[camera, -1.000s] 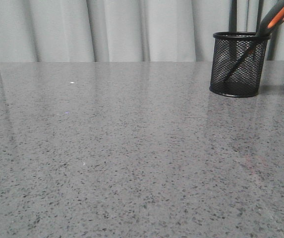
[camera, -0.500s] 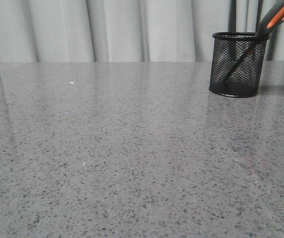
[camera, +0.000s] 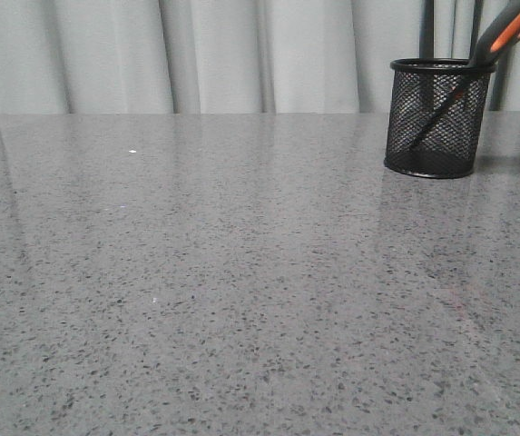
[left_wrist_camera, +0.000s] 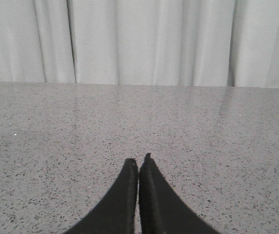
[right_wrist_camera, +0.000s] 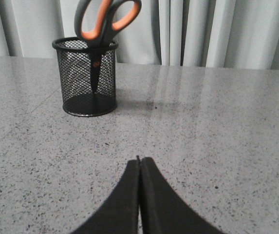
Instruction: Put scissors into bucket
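At the far right of the grey speckled tabletop [camera: 196, 272], the bucket [camera: 436, 118] is seen standing upright in front of pale curtains [camera: 196, 54]. The scissors [camera: 505, 32] are lodged inside it, blades down and leaning, with the dark handles and their orange linings raised above the rim and tilted toward the right in the front view. In the right wrist view, the right hand [right_wrist_camera: 139, 161] is shown with its fingers pressed together, nothing held, well apart from the bucket [right_wrist_camera: 88, 78] and scissors [right_wrist_camera: 105, 22]. The left hand [left_wrist_camera: 138, 161] is likewise pressed together and empty above bare tabletop [left_wrist_camera: 227, 146].
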Robot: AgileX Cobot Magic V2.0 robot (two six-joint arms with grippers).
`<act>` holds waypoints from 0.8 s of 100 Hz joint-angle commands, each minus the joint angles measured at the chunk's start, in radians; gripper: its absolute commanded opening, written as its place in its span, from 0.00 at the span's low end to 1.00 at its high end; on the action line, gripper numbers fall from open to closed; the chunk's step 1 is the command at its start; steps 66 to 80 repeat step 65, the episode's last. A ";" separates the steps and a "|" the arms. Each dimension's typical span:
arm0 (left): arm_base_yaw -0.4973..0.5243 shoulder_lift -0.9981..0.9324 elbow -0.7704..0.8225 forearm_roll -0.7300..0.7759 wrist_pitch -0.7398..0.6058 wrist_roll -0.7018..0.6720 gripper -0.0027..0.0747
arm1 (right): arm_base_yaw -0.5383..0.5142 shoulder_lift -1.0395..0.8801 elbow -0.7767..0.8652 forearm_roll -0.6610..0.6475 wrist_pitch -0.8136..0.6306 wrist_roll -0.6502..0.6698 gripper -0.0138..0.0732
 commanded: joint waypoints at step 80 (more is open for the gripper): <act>0.002 -0.022 0.027 -0.009 -0.079 -0.003 0.01 | -0.004 -0.024 0.018 -0.021 -0.037 0.003 0.07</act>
